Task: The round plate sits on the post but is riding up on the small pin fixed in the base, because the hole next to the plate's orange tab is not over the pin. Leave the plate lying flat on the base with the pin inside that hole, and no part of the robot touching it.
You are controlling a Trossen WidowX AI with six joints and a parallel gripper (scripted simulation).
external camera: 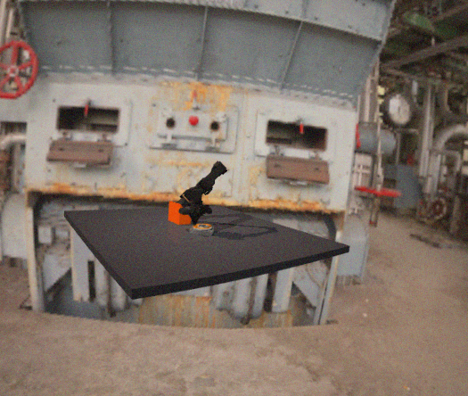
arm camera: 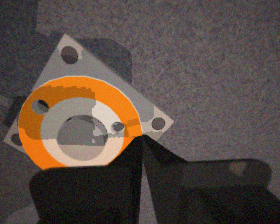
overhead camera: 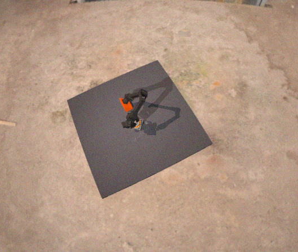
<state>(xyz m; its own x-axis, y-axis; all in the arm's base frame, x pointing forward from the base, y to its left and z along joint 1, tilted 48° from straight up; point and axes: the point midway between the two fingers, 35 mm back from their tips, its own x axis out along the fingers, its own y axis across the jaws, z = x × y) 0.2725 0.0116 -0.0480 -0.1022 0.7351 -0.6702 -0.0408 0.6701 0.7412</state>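
1. One look at the top view: your gripper [overhead camera: 134, 122] [external camera: 194, 222] [arm camera: 141, 139] is right by the plate [overhead camera: 138, 125] [external camera: 202, 228] [arm camera: 78, 85], which sits on the base [overhead camera: 139, 127] [external camera: 201, 232] [arm camera: 93, 65]. The arm hides part of it, so don't judge alignment from here.
2. Exterior: fingers point down at the plate, beside the orange block [overhead camera: 126, 105] [external camera: 178, 214]. Too small to tell tilt. Press down early and I reckon you'd jam the plate on the pin, or shove the whole base.
3. Wrist: fingers closed together, holding nothing, tips at the ring's edge; can't tell if they touch. Push there off-line and they might slip over the rim, or turn the hole past the pin. Can't make out pin or tab, tbh. As for containers, no bin or tray shows, just holes: one in the ring [arm camera: 40, 106] looks partly dark, contents unclear.
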